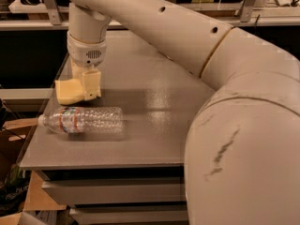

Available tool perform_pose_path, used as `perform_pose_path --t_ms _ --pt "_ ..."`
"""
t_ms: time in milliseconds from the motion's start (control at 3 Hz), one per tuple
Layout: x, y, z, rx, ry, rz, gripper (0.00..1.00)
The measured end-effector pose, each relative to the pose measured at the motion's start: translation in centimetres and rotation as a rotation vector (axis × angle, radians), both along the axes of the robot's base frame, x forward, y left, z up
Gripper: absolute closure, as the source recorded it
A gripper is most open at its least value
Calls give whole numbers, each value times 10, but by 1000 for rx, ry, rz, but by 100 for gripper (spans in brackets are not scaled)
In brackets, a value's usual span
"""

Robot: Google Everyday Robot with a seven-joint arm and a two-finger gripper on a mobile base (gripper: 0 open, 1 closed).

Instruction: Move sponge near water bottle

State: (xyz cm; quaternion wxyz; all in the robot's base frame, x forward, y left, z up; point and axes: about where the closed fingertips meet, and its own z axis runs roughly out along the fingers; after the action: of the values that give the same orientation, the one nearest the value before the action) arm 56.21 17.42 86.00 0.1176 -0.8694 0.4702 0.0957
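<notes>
Gripper fingers open at the sponge (by the surface's left edge); the water bottle lies sideways just beside it, cap pointing left.

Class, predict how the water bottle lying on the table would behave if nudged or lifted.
The water bottle lies on its side, so it would probably roll. It looks empty and crinkled, so likely light and easily dented. The claw is just behind it, at the sponge.
</notes>
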Motion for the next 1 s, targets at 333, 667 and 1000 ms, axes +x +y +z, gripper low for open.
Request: perform_pose_path --t_ms 333,667,1000 --pt "2 -2 -1 19 -8 26 12" --pt "5 -7 0 46 -29 70 0" --pt "8 -11 -2 56 -46 107 0"
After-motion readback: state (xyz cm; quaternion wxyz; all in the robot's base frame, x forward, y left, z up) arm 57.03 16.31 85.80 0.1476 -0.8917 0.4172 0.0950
